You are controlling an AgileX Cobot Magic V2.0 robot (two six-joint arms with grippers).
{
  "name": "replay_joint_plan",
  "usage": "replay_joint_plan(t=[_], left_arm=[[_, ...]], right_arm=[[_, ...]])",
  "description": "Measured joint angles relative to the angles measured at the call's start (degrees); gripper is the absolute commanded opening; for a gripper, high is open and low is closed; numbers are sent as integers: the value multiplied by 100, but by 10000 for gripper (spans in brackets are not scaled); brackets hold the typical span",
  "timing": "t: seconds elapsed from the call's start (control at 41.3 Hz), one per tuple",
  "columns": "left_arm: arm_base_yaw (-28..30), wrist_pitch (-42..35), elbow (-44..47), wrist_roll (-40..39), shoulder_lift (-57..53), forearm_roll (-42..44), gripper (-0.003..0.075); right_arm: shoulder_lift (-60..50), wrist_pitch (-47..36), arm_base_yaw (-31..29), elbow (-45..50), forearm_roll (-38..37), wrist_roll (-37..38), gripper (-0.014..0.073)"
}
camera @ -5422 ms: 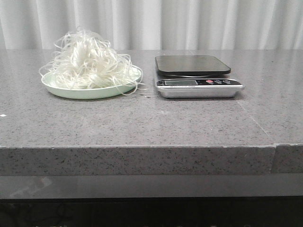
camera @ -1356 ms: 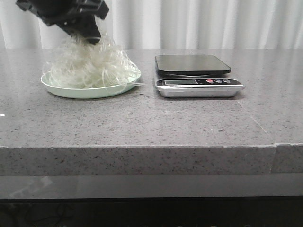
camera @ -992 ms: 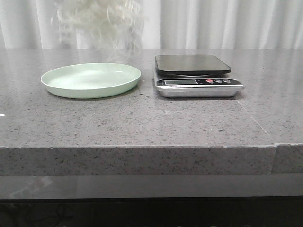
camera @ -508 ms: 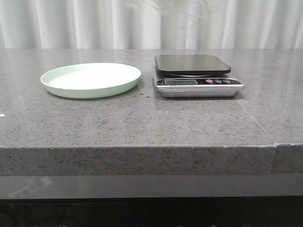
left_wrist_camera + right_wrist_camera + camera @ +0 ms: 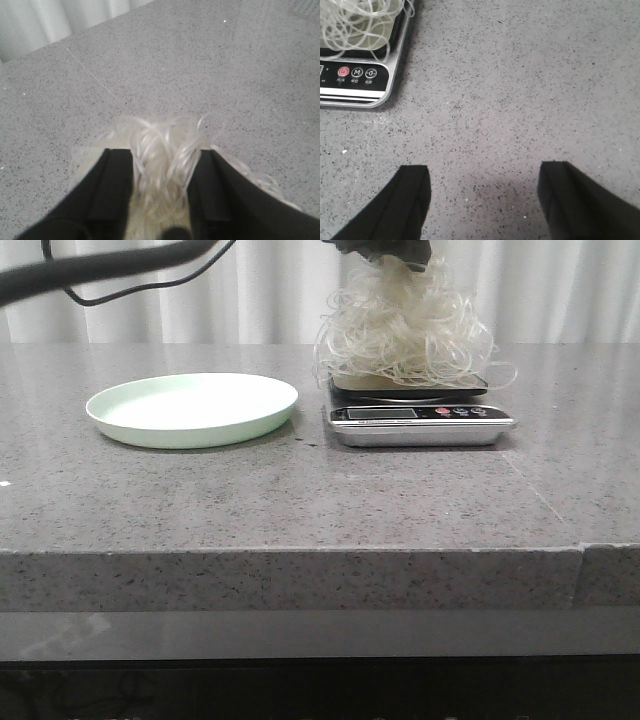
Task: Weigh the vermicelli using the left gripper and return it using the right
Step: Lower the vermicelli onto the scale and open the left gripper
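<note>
The vermicelli, a fluffy white tangle, hangs over the black platform of the kitchen scale, and its lower strands reach the platform. My left gripper grips the top of the tangle at the upper edge of the front view. In the left wrist view both black fingers are shut on the vermicelli, with the gripper pinching the bundle. My right gripper is open over bare counter beside the scale, and strands of vermicelli lie over the platform. The right gripper is outside the front view.
The pale green plate sits to the left of the scale with nothing on it. My left arm and its cable cross the top left of the front view. White curtains hang behind the grey stone counter.
The vermicelli was lifted off the plate, went up out of view, and has now come down over the scale in the left gripper. The plate is left bare.
</note>
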Motion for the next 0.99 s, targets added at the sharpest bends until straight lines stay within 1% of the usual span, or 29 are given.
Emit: replay_joint_plan(t=[0.024,0.073,0.169,0.266,0.387,0.605,0.654,0.726,0.823,0.992], left_arm=[[0,0,-1,0,0,0,504],[0,0,-28,0,0,0,516],[0,85,-60,0,-90,0,512],[0,417,-60,0,-326,0,512],[0,853,-73,0,-860,0,512],[0,1928,-111,0,-2173,0,512],[0,2037,-54,0,-2473,0,512],[0,2109,175,0,-2908,0,512],[0,2120,701,0,-3500,23,512],[0,1924,2011,0,-4463,74,512]], right_arm=[[0,0,0,0,0,0,556],[0,0,0,0,0,0,556],[0,0,0,0,0,0,556],[0,0,0,0,0,0,556],[0,0,0,0,0,0,556],[0,0,0,0,0,0,556],[0,0,0,0,0,0,556],[0,0,0,0,0,0,556],[0,0,0,0,0,0,556],[0,0,0,0,0,0,556]])
